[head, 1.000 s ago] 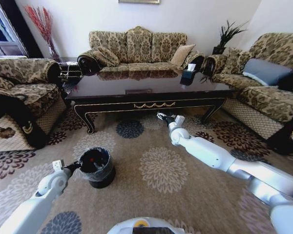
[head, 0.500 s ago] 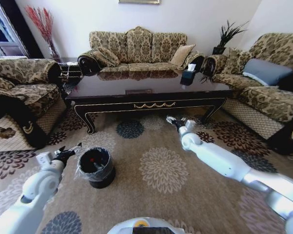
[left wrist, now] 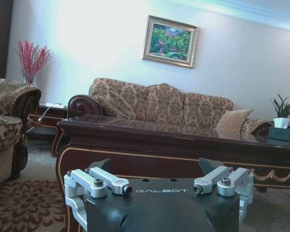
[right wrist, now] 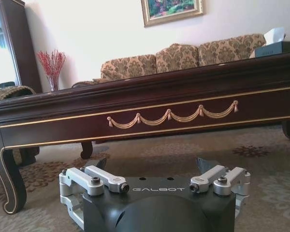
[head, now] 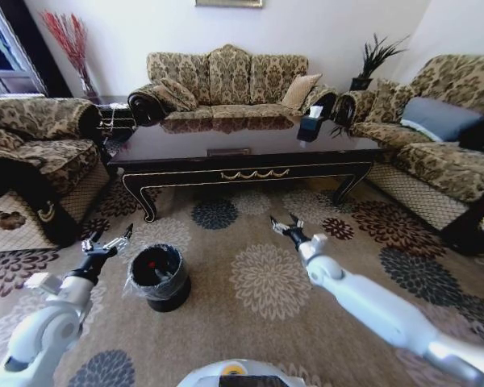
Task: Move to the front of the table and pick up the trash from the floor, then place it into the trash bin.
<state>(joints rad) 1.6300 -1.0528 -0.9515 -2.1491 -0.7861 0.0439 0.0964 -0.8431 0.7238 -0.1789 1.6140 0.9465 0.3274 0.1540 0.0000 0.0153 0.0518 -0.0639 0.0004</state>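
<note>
Both grippers are hanging wide open and empty as we are inspecting from the trash bin (head: 159,276) outward. Our left gripper (head: 106,243) is hovering just beside the bin, on its left; our right gripper (head: 283,225) is hovering well apart on its other side, over the floor (head: 266,278). We judge both are being held low and spread in readiness. Inside the bin a red-capped item is lying, seemingly the trash. No loose litter is showing on the carpet around it. Beyond the bin, the table (head: 242,165) is standing before a sofa (head: 226,81).
</note>
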